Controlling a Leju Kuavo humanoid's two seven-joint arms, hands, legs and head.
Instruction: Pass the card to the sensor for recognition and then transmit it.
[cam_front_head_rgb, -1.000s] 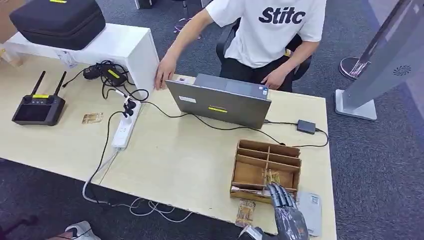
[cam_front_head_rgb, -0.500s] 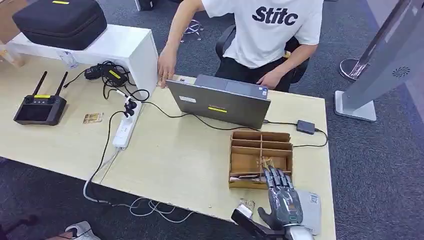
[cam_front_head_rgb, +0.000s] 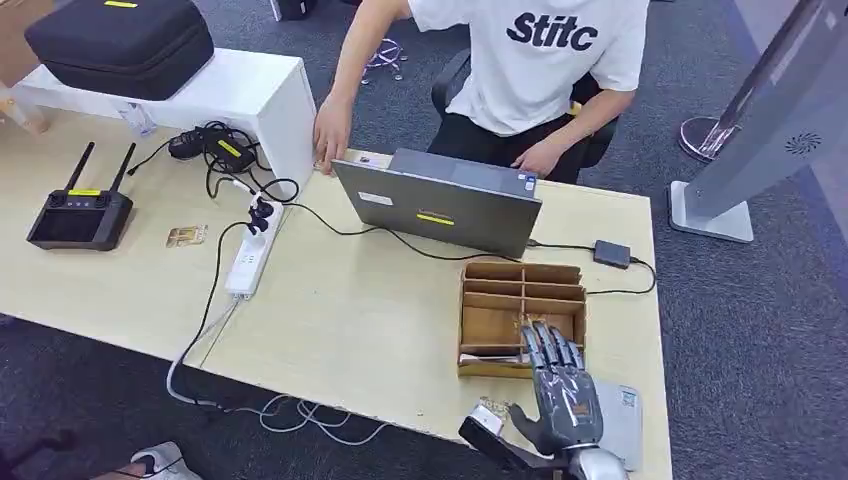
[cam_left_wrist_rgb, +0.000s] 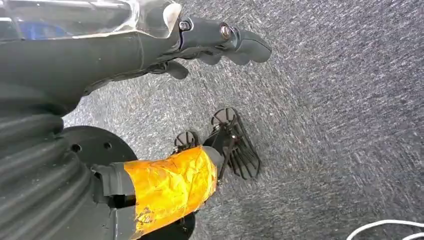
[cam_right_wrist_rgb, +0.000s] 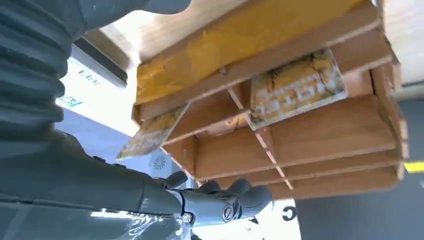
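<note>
Head view: right hand (cam_front_head_rgb: 560, 392) is over the near edge of the wooden organizer box (cam_front_head_rgb: 521, 318) at the table's (cam_front_head_rgb: 350, 330) right end, fingers spread and extended toward the box, holding nothing. A patterned card (cam_front_head_rgb: 490, 412) lies flat on the table just beside the thumb; another card (cam_front_head_rgb: 186, 236) sits far left near the black controller (cam_front_head_rgb: 78, 215). A grey flat sensor pad (cam_front_head_rgb: 624, 420) lies under/beside the hand. Laptop (cam_front_head_rgb: 440, 205) stands behind the box, power strip (cam_front_head_rgb: 250, 255) to its left, a person in a white shirt (cam_front_head_rgb: 535, 50) seated across. Left wrist view: left hand (cam_left_wrist_rgb: 215, 42) hangs over grey carpet (cam_left_wrist_rgb: 325, 125), fingers loosely curled, nothing in them. Right wrist view: fingers (cam_right_wrist_rgb: 225, 200) are apart and empty, close to the box (cam_right_wrist_rgb: 300, 145); one card (cam_right_wrist_rgb: 296, 89) leans in a compartment, a second card (cam_right_wrist_rgb: 150, 132) leans in the neighbouring one.
</note>
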